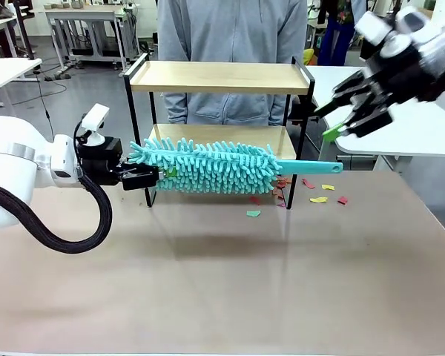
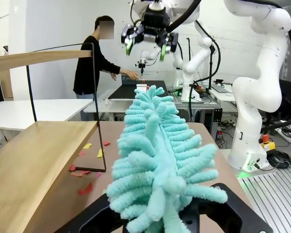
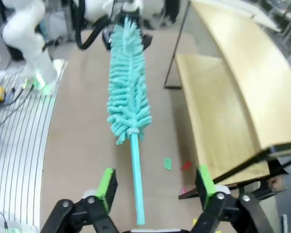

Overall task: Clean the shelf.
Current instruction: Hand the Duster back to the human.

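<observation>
A robotics lab, plainly: white tables (image 1: 7, 70) stand in rows at the far left, cables (image 1: 55, 74) trail over the grey floor, and more white robot arms (image 2: 259, 92) sit on metal bases beside benches cluttered with gear.

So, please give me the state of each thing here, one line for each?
left gripper: shut on the duster's fluffy end.
right gripper: open, empty, raised off the handle.
duster: held level in front of the shelf.
shelf: upright, both boards bare.
paper scraps: lying scattered on the table by the shelf's legs.
</observation>
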`<state>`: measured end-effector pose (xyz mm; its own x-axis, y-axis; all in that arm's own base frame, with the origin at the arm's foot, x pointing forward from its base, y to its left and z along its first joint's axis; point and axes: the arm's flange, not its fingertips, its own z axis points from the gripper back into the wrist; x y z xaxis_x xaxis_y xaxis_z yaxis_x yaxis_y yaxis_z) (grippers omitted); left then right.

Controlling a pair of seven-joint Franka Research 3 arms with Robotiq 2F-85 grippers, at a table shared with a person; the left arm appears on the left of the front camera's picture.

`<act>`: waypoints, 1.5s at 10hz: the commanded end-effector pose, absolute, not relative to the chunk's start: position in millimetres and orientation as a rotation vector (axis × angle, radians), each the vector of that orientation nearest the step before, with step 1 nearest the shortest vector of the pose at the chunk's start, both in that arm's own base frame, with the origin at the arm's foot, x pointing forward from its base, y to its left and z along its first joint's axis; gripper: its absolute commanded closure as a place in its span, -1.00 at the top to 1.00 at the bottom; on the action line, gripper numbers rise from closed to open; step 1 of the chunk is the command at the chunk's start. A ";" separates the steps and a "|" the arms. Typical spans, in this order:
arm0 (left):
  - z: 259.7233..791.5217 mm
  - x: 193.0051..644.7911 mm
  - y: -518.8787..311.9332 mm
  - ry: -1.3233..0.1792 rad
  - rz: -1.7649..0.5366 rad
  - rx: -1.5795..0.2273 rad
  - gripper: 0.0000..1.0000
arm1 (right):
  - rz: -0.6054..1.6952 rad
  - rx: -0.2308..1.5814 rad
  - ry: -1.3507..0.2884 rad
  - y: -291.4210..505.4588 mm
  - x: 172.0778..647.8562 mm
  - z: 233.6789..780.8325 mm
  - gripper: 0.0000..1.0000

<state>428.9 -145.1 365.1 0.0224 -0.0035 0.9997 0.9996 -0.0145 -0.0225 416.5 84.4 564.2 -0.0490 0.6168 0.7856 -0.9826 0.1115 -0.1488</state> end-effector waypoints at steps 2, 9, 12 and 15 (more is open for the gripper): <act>368.5 427.9 -146.0 -1.190 -1.208 -1.225 -1.00 | 1.247 0.617 -1.066 21.2 388.8 568.6 1.00; 365.1 428.8 -145.3 -1.183 -1.205 -1.228 -0.66 | 1.113 0.636 -1.112 -31.2 374.2 568.7 1.00; 450.5 422.2 -118.1 -1.304 -1.123 -1.312 -0.67 | 1.113 0.636 -1.112 -31.2 374.2 568.7 1.00; 532.5 407.5 -76.1 -1.526 -0.990 -1.185 -0.67 | 1.113 0.636 -1.112 -31.2 374.2 568.7 1.00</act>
